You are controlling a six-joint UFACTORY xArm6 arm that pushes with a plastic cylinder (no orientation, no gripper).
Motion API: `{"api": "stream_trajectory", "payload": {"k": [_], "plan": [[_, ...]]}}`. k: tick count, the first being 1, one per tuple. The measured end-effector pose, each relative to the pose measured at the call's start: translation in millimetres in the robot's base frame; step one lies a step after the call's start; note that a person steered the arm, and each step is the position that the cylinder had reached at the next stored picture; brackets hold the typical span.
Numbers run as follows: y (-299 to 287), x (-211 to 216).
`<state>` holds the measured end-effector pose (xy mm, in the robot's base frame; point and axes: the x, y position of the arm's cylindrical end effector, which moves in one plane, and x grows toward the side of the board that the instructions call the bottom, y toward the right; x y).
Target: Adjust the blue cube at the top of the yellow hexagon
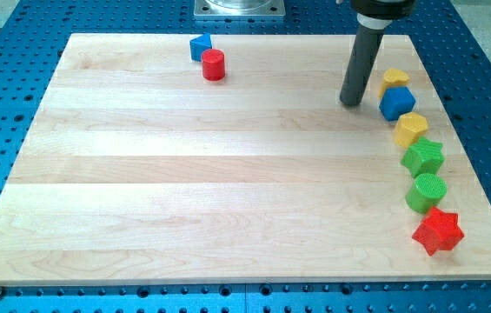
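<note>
Blocks here look small, rigid and light, the sort that slide easily on a smooth wooden tabletop (228, 174). The blue cube (396, 103) sits near the view's right edge, between a yellow block (394, 78) just above it and the yellow hexagon (411, 129) just below it, close to or touching both. I judge it stiff and slippery enough to skid or spin if struck off-centre, so a push should meet the middle of a flat face rather than a corner. Nothing can be grasped: the arm carries no jaws, only a dark rod, so their state does not apply. My tip (350, 103) rests on the tabletop just to the left of the blue cube, apart from it by a small gap. A push from there would, I judge, drive the cube toward the view's right edge, so care is needed not to send it off or disturb the neighbours.

Counted, eight blocks show. Two are blue: the cube and a second blue block (200, 46) at the view's top. Two are red: a red cylinder (214, 65) beside that one and a red star (438, 231) at lower right. Two are yellow, as named. Two are green: a green star-like block (423, 157) and a green cylinder (426, 192).
</note>
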<state>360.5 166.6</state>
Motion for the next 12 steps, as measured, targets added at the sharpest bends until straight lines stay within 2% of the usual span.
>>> {"api": "stream_trajectory", "payload": {"k": [2,3,4,6,7,8,9,10,11,12], "plan": [[51,5],[6,5],[37,-32],[47,-36],[79,-36],[58,-36],[51,-59],[133,-89],[175,-73],[144,-47]]}}
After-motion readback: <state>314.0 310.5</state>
